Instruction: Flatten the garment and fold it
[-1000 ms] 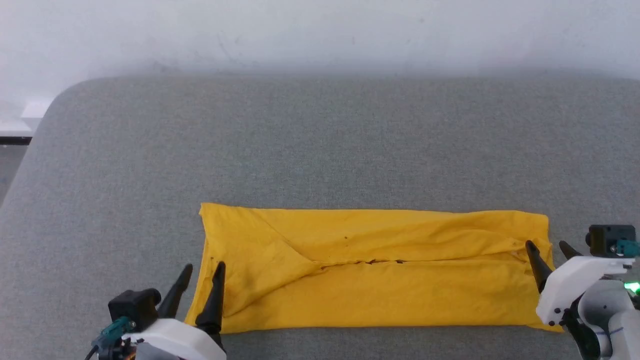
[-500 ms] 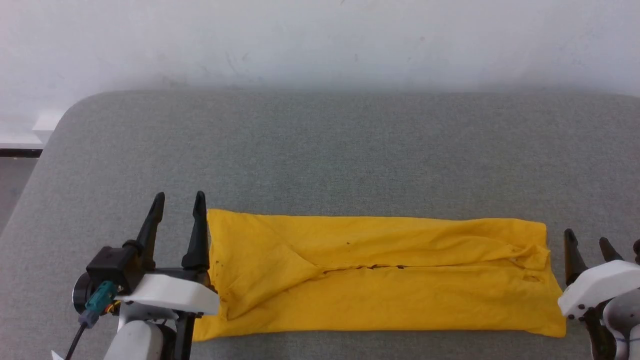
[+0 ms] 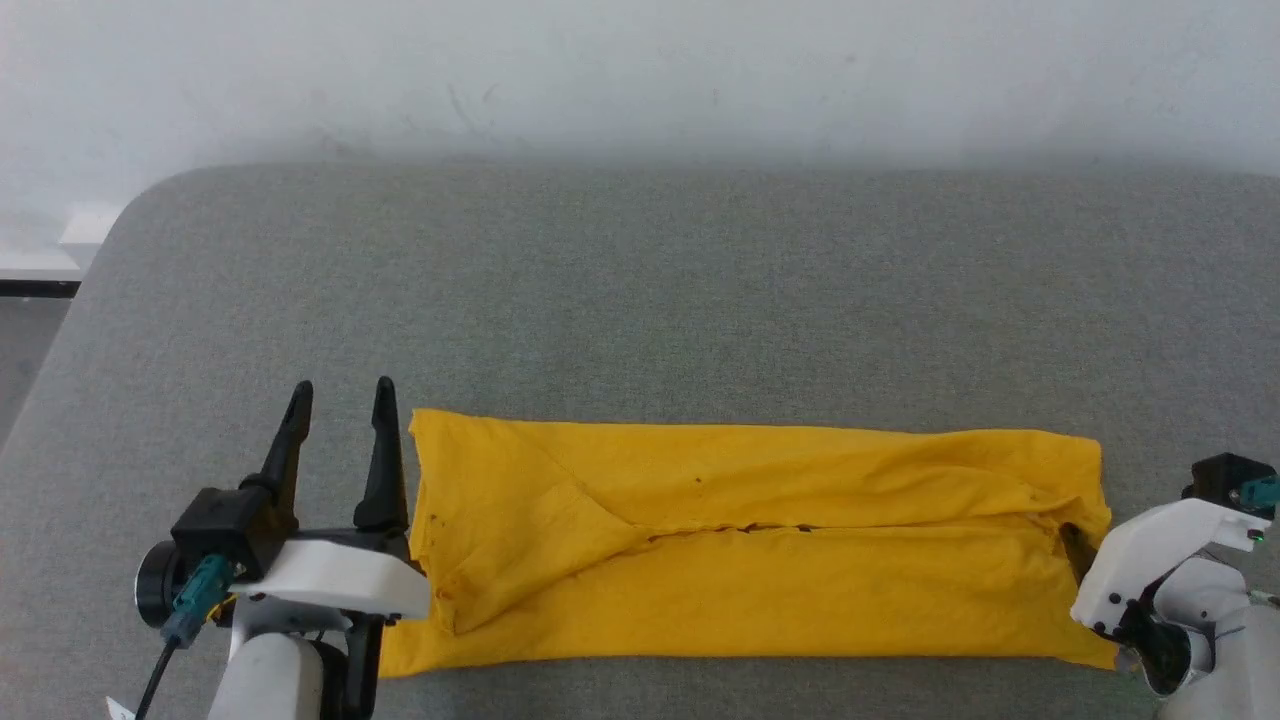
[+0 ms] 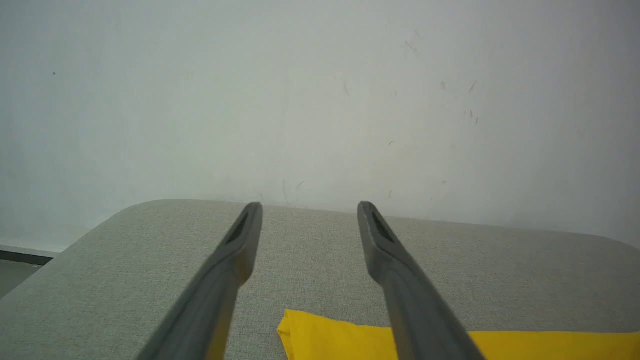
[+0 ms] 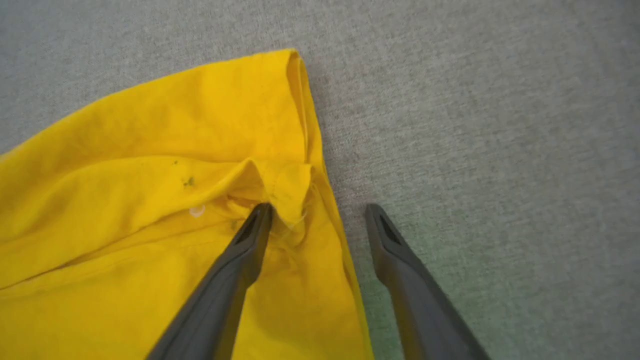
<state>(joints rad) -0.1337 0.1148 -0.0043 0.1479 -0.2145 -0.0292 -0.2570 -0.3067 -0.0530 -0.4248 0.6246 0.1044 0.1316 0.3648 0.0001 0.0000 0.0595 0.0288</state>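
The mustard-yellow garment [image 3: 760, 540] lies folded into a long band across the near part of the grey table [image 3: 640, 290]; its print and label are hidden. My left gripper [image 3: 340, 395] is open just off the garment's left end, fingers pointing away from me, holding nothing. In the left wrist view the left gripper [image 4: 309, 206] points out over bare table beside the garment's corner [image 4: 320, 340]. My right gripper [image 5: 317, 209] is open at the garment's [image 5: 150, 200] right end, one finger on a small raised flap, the other over bare table. Its pale body [image 3: 1150, 560] sits at the lower right of the head view.
A white wall [image 3: 640, 70] rises behind the table. The table's rounded left corner [image 3: 130, 220] borders a floor strip with a dark baseboard. Bare grey surface stretches beyond the garment to the far edge.
My right gripper has tilted down and moved in onto the garment's right end. The left gripper, lower a second ago, has risen at the left end. The head camera has shifted slightly.
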